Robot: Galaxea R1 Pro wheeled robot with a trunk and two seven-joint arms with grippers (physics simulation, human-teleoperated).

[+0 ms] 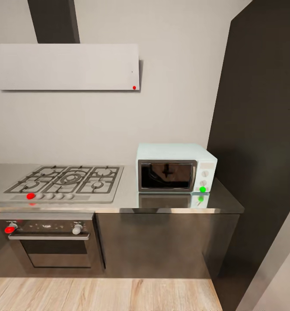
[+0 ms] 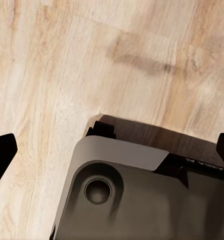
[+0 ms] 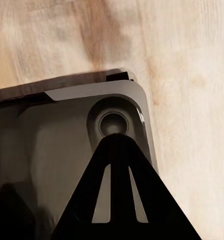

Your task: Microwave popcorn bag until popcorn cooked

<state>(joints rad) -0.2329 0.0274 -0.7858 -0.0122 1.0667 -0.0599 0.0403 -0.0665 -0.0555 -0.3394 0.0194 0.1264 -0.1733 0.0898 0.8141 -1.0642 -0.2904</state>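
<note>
The pale mint-white microwave (image 1: 175, 168) stands at the right end of the grey glossy countertop (image 1: 129, 199), its dark glass door closed and a green dot by its lower knob. The popcorn bag and the popcorn are out of view. In the left wrist view, my left gripper (image 2: 113, 152) is open, its black fingertips (image 2: 1, 155) far apart at the picture's edges, with nothing between them. In the right wrist view, my right gripper (image 3: 117, 145) is shut, its fingers forming one black wedge. Both grippers point down at the wooden floor, over my own dark base.
A gas hob (image 1: 67, 179) lies left of the microwave, with a steel built-in oven (image 1: 49, 237) below it and a white hood (image 1: 65, 67) above. A tall dark cabinet (image 1: 261, 129) walls off the right side. Wooden floor (image 1: 101, 293) runs along the counter front.
</note>
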